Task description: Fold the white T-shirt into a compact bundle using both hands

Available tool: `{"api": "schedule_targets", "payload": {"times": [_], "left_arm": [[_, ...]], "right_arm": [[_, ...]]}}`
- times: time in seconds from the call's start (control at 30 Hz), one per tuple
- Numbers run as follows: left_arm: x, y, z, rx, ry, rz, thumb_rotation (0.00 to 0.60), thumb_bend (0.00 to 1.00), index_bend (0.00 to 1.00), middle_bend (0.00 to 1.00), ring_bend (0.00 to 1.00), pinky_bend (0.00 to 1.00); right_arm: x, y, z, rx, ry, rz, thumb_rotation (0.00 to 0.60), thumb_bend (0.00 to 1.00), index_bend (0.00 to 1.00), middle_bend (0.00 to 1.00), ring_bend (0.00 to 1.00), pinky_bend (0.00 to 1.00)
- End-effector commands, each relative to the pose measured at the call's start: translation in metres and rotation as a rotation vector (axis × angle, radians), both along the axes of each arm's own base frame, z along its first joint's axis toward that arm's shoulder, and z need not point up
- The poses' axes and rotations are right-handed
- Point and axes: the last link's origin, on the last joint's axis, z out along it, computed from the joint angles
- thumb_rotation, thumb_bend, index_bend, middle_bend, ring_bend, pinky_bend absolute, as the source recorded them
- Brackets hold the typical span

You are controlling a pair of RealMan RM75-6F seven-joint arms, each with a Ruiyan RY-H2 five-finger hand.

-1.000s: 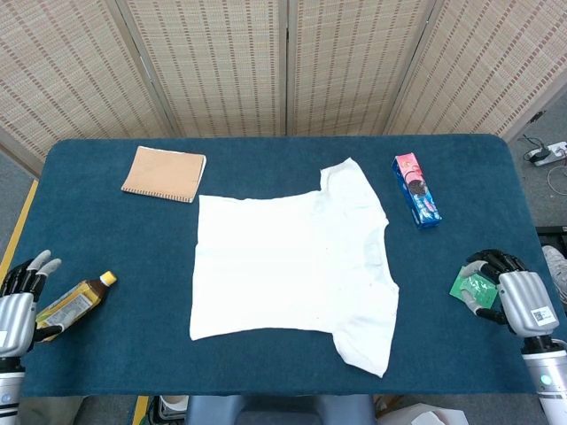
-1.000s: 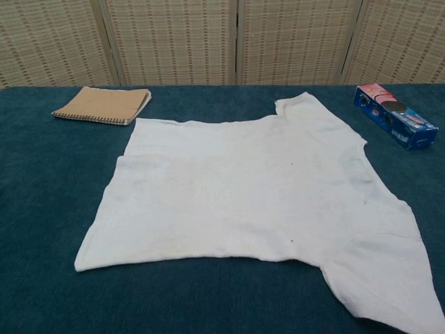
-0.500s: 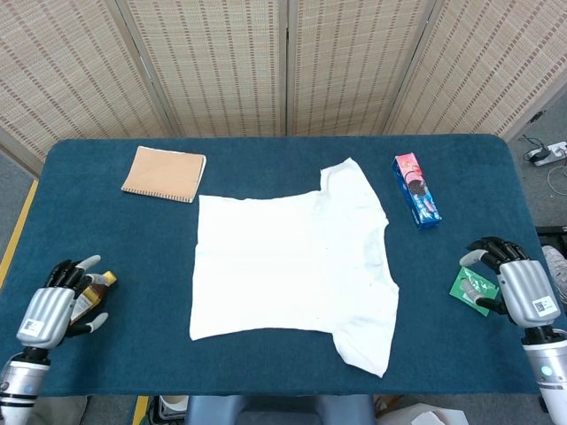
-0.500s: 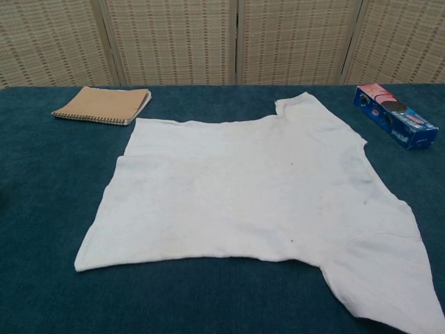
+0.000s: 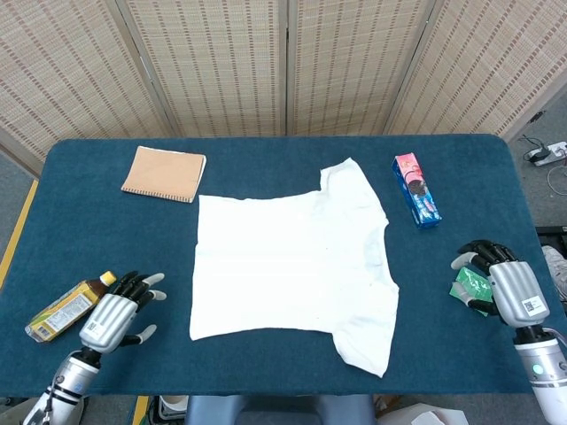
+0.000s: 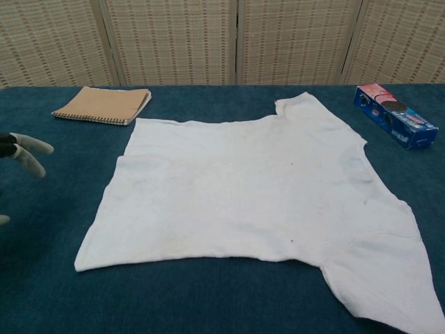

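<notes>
The left hand hovers low at the near left, palm down, its fingers spread apart and holding nothing; only their pale tips reach into the chest view. The right hand sits at the near right edge, fingers loosely curved and apart, its forearm running off the bottom corner.

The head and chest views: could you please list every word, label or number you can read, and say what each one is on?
None can be read.
Blue cookie box: printing too blurred.
Bottle: yellow label too small.
Green packet: markings illegible.
Right hand: sticker on its back too small.
Left hand: sticker likewise.
</notes>
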Motion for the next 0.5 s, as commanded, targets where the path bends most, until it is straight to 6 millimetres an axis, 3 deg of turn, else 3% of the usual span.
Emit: {"api": "schedule_targets", "payload": {"times": [0.03,0.5], "left_arm": [[0.003,0.000,-0.013,-0.035,0.008,-0.020,0.600,0.27,0.38,0.16,0.13,0.07],[0.024,-0.002,-0.059,-0.127,0.014,-0.076,0.600,0.27,0.35,0.16,0.14,0.07]], "right_arm": [[-0.001,0.000,-0.001,0.001,-0.001,-0.003,0.600,0.29,0.45,0.32,0.21,0.24],[-0.004,0.002,-0.002,-0.002,-0.008,-0.014,0.600,0.29,0.45,0.32,0.21,0.24]]}}
